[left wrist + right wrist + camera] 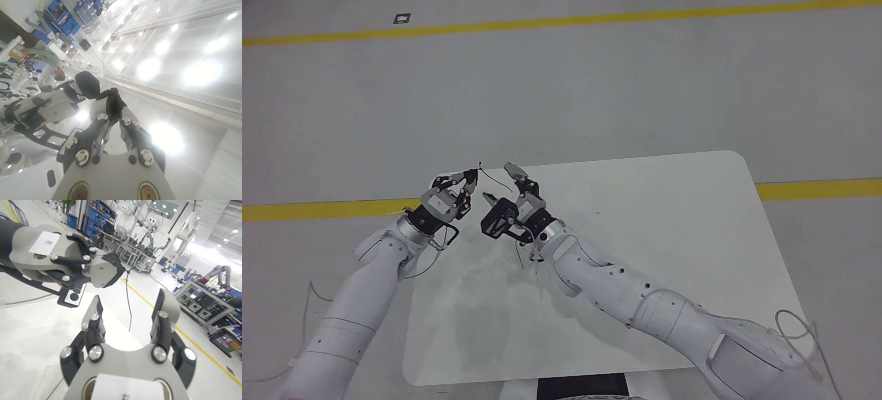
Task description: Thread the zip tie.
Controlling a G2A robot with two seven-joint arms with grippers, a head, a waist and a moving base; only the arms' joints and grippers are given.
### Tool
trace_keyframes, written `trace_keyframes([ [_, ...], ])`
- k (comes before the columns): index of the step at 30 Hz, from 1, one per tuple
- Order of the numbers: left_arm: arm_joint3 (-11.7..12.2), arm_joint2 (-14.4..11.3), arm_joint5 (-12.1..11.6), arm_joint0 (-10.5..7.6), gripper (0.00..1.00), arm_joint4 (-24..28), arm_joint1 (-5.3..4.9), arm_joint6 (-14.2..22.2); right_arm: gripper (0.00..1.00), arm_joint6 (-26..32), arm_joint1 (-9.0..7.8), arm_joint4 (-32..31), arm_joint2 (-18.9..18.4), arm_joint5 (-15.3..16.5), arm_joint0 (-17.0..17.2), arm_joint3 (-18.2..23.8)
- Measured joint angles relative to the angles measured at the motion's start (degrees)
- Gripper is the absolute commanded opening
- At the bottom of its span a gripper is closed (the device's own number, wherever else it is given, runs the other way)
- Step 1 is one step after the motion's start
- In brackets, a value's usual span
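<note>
A thin black zip tie (128, 298) hangs by its head from my left gripper (118, 271), which is shut on it above the table's far left corner. In the top view the zip tie (489, 178) shows as a fine line between the two grippers. My right gripper (130, 296) stands open just below, one finger on each side of the dangling strap without touching it. From above, the left gripper (470, 180) and the right gripper (499, 192) sit close together. In the left wrist view the left gripper (113, 96) is pinched shut, the strap (107, 130) running back between its fingers.
The white table (672, 250) stretches to the right and front of both arms. A second thin black strand (523, 256) lies on it under the right arm. Yellow floor lines run beyond the table's far edge.
</note>
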State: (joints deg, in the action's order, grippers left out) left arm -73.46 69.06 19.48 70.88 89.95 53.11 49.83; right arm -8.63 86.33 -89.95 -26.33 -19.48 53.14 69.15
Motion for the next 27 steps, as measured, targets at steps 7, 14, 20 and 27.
trace_keyframes([
  [7,0.0,0.0,0.0,0.0,0.0,0.0,0.0,0.0,0.23,-2.47,1.13,2.16,-2.4,0.08,1.88,-0.03],
  [14,0.0,0.0,0.0,0.0,0.0,0.0,0.0,0.0,0.2,-2.45,2.12,0.06,-3.52,1.04,2.17,-0.77],
  [20,0.0,0.0,0.0,0.0,0.0,0.0,0.0,0.0,0.16,-3.12,2.89,-0.01,-3.98,1.79,1.79,-1.75],
  [27,0.0,0.0,0.0,0.0,0.0,0.0,0.0,0.0,0.0,-3.78,3.7,0.0,-4.2,2.39,1.19,-3.12],
])
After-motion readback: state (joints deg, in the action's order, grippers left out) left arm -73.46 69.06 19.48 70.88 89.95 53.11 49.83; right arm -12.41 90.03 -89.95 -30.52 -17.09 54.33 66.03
